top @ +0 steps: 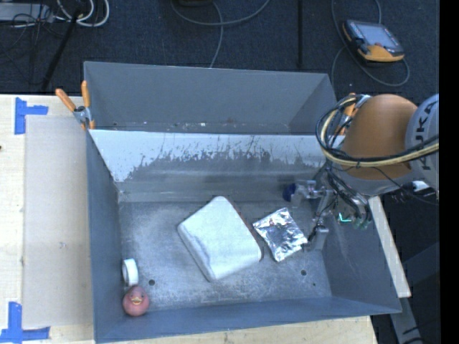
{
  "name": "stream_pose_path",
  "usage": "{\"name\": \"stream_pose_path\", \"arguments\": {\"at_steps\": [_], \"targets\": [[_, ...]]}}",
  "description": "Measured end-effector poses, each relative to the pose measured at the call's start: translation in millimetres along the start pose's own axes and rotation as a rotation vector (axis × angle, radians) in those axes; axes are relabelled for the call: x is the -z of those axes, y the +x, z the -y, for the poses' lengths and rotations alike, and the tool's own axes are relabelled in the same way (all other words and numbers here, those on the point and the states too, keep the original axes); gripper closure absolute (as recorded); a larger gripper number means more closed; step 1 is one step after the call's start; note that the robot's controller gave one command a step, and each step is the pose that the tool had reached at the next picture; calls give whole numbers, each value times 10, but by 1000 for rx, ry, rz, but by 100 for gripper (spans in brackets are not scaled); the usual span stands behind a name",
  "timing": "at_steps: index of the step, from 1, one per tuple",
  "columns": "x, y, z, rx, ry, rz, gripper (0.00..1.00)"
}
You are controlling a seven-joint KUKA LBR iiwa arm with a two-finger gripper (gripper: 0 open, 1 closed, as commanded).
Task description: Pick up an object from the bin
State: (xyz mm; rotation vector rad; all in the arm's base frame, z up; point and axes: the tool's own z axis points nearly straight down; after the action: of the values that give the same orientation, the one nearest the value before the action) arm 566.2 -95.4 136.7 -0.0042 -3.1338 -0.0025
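One crinkled silver foil packet (281,236) beside the gripper (316,231)
Gripper at its right edge, perhaps touching it. Grip state cannot be told.

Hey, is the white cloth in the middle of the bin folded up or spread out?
Folded. The white cloth lies as a thick, compact block with rounded edges, covering just a small part of the bin floor.
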Motion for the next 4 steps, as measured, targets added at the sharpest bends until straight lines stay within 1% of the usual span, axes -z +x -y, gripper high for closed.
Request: {"name": "stream_pose_path", "arguments": {"at_steps": [1,2,3,4], "targets": [[-694,213,-386,-128,-1,2,0],[-651,188,-369,-125,2,10,100],[-664,194,-374,-123,1,8,0],[-679,420,-122,418,3,5,0]]}}
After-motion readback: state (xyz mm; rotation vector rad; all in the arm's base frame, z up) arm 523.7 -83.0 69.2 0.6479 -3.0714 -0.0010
